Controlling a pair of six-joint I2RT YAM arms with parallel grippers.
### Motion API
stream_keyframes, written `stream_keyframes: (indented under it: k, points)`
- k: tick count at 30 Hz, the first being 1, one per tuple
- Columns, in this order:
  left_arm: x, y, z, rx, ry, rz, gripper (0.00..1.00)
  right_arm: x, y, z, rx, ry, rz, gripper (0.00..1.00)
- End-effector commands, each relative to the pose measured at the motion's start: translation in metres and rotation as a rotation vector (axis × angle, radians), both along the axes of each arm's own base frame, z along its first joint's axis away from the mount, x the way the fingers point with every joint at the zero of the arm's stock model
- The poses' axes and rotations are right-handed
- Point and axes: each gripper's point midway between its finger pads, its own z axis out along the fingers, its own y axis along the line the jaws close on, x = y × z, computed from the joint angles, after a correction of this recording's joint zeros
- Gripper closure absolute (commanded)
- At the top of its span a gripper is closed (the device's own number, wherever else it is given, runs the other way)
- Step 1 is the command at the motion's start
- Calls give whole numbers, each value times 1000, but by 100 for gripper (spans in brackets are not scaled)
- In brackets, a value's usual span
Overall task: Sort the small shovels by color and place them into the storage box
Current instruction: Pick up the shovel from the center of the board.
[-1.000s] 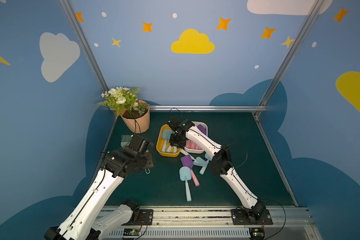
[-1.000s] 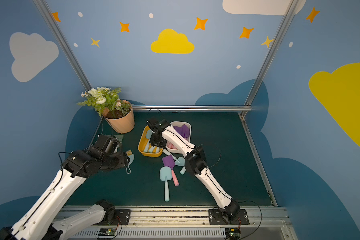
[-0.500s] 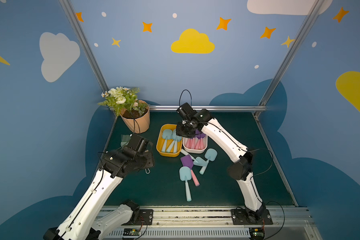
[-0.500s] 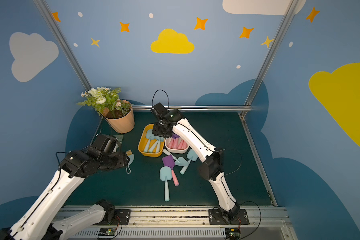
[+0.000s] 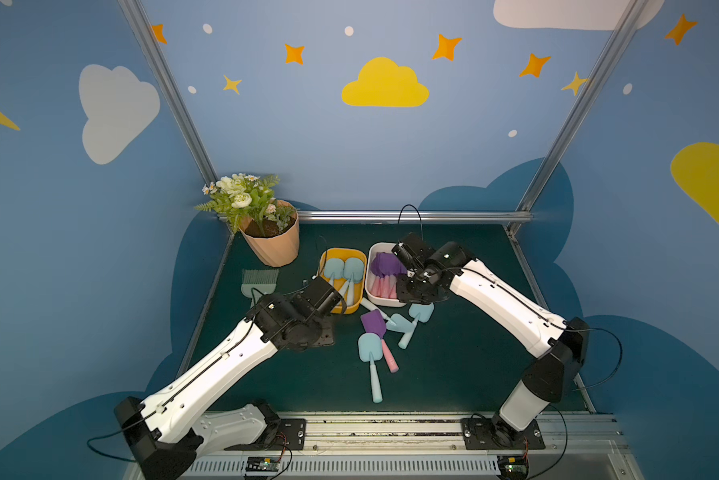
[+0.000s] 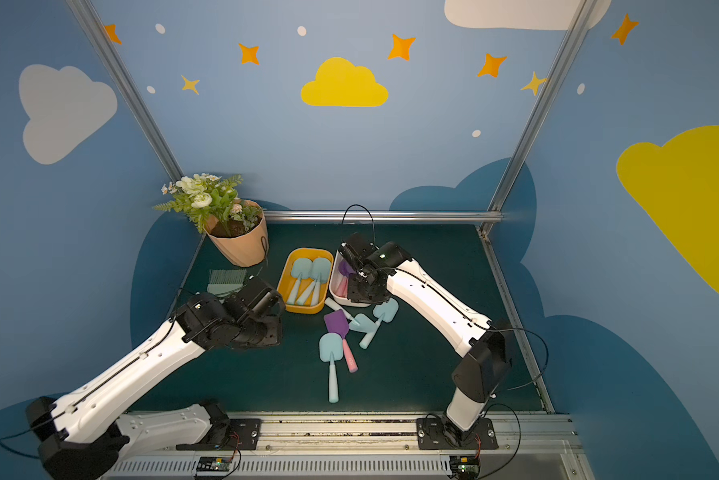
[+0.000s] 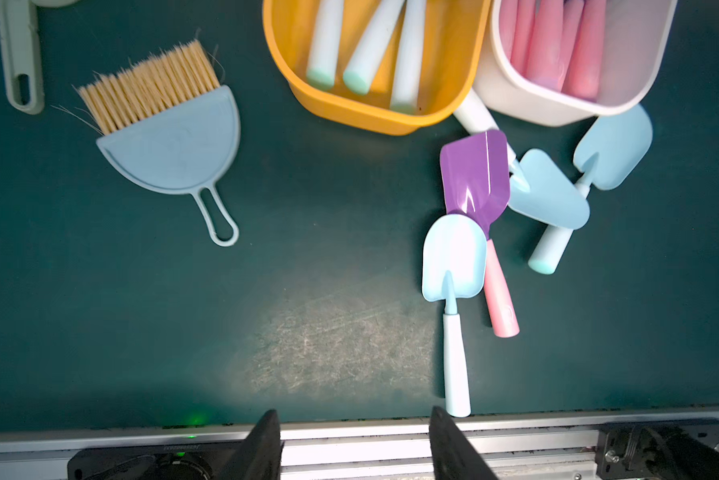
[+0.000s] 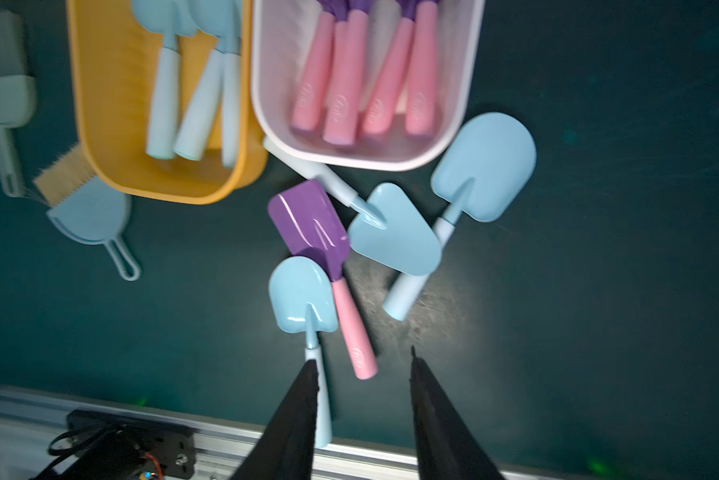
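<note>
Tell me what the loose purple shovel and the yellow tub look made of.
The purple shovel looks like hard plastic: glossy blade with sharp light streaks, matte pink handle. The yellow tub is likely moulded plastic: smooth satin wall, rounded corners.

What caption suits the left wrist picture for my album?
Open left gripper faces one purple shovel and three blue shovels lying loose beside the yellow tub and white tub.

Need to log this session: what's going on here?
Two robot arms are sorting by colour. Three blue shovels lie in the yellow tub; purple ones with pink handles in the white tub. Three loose blue shovels and one purple shovel lie on the mat. Left gripper and right gripper are open and empty.
</note>
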Motion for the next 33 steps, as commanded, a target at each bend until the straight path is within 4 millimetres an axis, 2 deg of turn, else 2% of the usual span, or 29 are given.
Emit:
stream_keyframes:
  k: [1, 7, 13, 16, 22, 30, 33]
  points:
    - [-9, -11, -13, 49, 27, 53, 51, -11, -30, 4, -16, -27, -48, 61]
    - [-37, -59, -46, 129, 140, -1, 50, -31, -82, 6, -20, -79, -172, 60]
    - [-64, -103, -81, 198, 243, -36, 47, -46, -116, 24, 12, -204, -191, 60]
    - [-74, -119, -100, 173, 282, -19, 45, -52, -128, 33, 38, -240, -209, 59]
    - [-80, -130, -119, 164, 329, -9, 40, -61, -145, 38, 35, -249, -228, 58]
    - [-89, -142, -145, 114, 399, -7, 33, -60, -149, 31, 21, -231, -233, 58]
    - [-89, -139, -153, 106, 418, 8, 33, -59, -150, 29, 15, -224, -231, 58]
